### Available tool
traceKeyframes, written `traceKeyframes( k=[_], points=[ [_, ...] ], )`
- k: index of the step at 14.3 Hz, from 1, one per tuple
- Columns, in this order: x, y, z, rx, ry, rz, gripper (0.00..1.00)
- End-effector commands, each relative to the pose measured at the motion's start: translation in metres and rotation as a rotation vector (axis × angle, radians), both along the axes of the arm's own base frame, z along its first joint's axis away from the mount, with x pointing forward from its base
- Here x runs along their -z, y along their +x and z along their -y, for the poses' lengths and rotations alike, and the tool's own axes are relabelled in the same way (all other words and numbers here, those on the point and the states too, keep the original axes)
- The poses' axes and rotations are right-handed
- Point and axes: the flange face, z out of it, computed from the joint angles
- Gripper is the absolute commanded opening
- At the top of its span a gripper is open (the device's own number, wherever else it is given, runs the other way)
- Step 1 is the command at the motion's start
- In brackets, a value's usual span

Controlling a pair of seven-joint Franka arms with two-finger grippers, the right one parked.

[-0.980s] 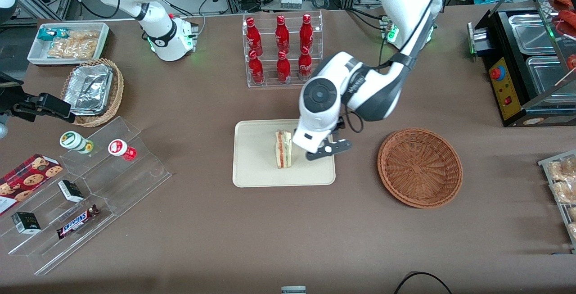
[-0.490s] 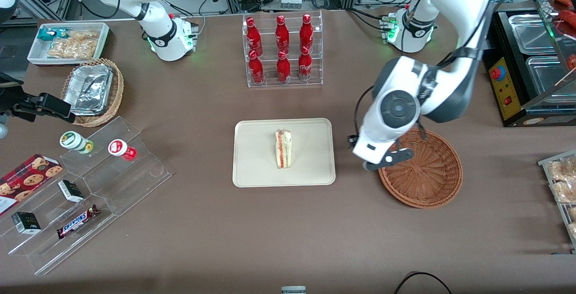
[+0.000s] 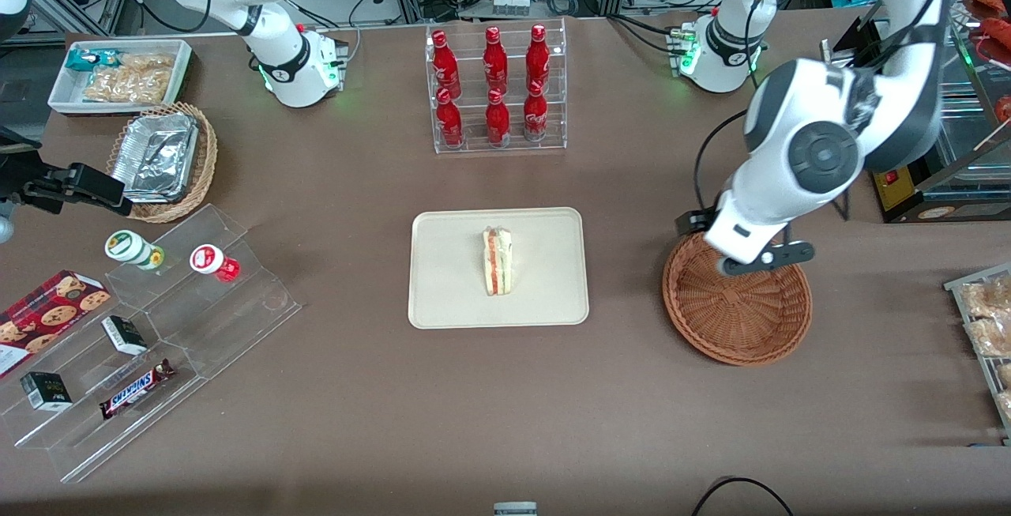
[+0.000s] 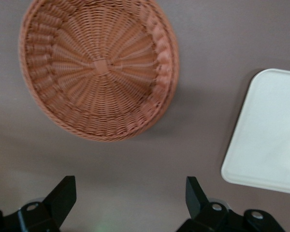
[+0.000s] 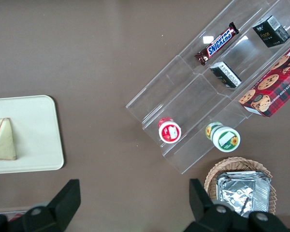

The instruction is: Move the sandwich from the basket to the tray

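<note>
Gripper [image 3: 760, 261], fingers [image 4: 63, 195] spread wide and holding nothing, poised above basket [image 3: 737, 312] at the rim farther from the front camera. Sandwich [image 3: 497, 261] lying mid-tray [image 3: 442, 295], well apart from basket.

Even overhead light, soft shadows; basket [image 4: 99, 72] slightly blurred in wrist view; pincer [image 4: 130, 200] fingers dark.

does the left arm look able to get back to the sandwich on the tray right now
Probably yes. The tool hangs open and empty above the basket, and the sandwich lies alone on the tray, with only bare table between them and nothing over it.
</note>
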Motion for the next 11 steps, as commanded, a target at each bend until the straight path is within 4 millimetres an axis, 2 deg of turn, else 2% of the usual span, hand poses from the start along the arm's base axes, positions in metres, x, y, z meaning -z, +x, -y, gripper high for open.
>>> traceKeyframes(
  k=[1, 6, 9, 10, 11],
  points=[
    [-0.022, -0.025, -0.036, 0.079, -0.038, -0.012, 1.00],
    [-0.079, -0.040, -0.102, 0.234, -0.082, -0.036, 1.00],
    [-0.110, -0.031, -0.117, 0.229, -0.071, 0.024, 1.00],
    [-0.120, -0.027, -0.131, 0.206, -0.070, 0.048, 1.00],
    [-0.128, -0.025, -0.135, 0.201, -0.057, 0.068, 1.00]
  ],
)
